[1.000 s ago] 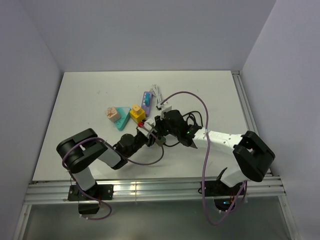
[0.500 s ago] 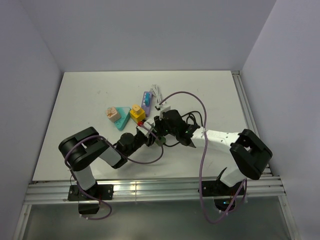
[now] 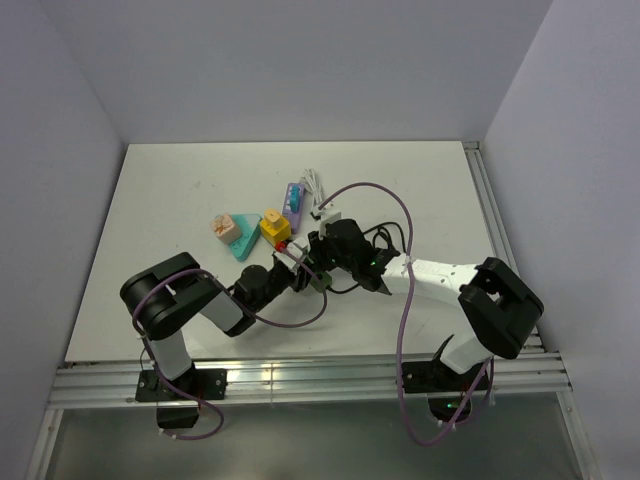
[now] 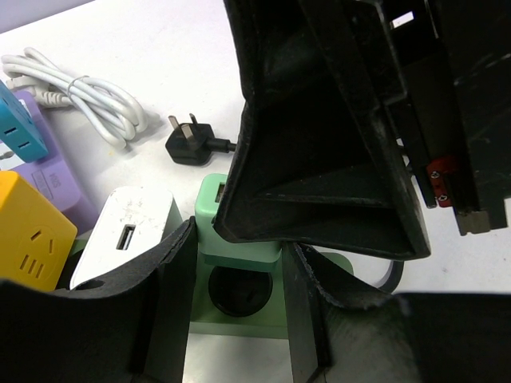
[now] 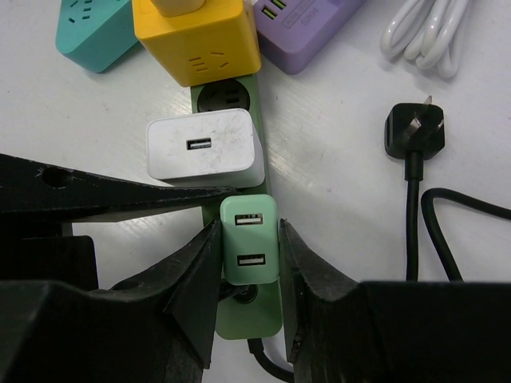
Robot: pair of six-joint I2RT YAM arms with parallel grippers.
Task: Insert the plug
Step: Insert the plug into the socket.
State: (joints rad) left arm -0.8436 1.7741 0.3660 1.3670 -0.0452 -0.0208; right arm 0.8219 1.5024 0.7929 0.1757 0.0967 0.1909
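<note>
Tabletop (image 3: 180,200) power strip (image 5: 249,319) carries white charger (image 5: 204,148); green plug (image 5: 249,239) held above it.

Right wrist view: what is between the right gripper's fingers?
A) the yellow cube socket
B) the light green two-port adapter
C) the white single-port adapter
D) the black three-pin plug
B: the light green adapter, held above the green power strip, is pinched between the right gripper fingers. The white adapter sits beyond them, and the black plug lies loose on the table.

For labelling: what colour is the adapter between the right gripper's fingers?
Mint green adapter, clearest in the right wrist view.
</note>
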